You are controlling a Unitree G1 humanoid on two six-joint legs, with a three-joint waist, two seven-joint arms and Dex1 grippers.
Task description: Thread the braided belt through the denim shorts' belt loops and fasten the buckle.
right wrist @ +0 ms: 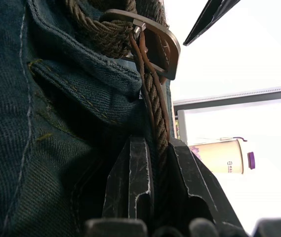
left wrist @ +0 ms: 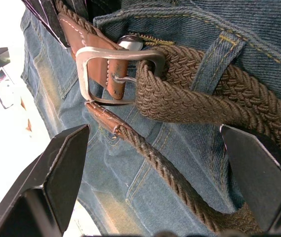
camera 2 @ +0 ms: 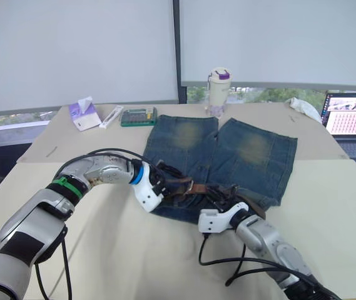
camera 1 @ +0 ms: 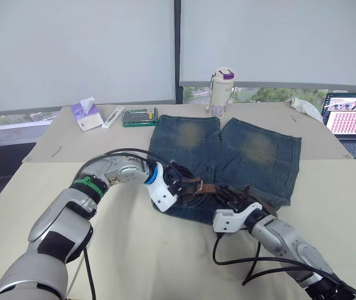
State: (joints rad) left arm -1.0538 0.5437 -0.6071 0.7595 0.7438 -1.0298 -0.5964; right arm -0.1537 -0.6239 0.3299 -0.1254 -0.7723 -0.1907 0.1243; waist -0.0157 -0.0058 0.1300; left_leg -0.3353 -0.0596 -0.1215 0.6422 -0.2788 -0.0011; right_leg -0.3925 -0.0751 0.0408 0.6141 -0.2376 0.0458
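Note:
The denim shorts (camera 1: 228, 150) lie flat on the table, legs pointing away and waistband toward me. The braided belt (camera 1: 206, 187) runs along the waistband, under a belt loop (left wrist: 219, 54). Its brown strap passes through the silver buckle (left wrist: 115, 74) and doubles back. My left gripper (camera 1: 181, 181) hovers open just over the buckle, its fingers (left wrist: 61, 168) spread wide on either side of the strap without touching it. My right gripper (camera 1: 237, 197) sits at the waistband to the right, shut on the belt strap (right wrist: 162, 133) just below the buckle (right wrist: 155, 34).
A cream tumbler with a purple lid (camera 1: 222, 91) stands beyond the shorts. A tissue pack (camera 1: 87, 114), a white packet (camera 1: 112, 117) and a green box (camera 1: 140, 116) lie at the back left. A laptop (camera 1: 353, 119) and white cloth (camera 1: 306, 107) are at the back right.

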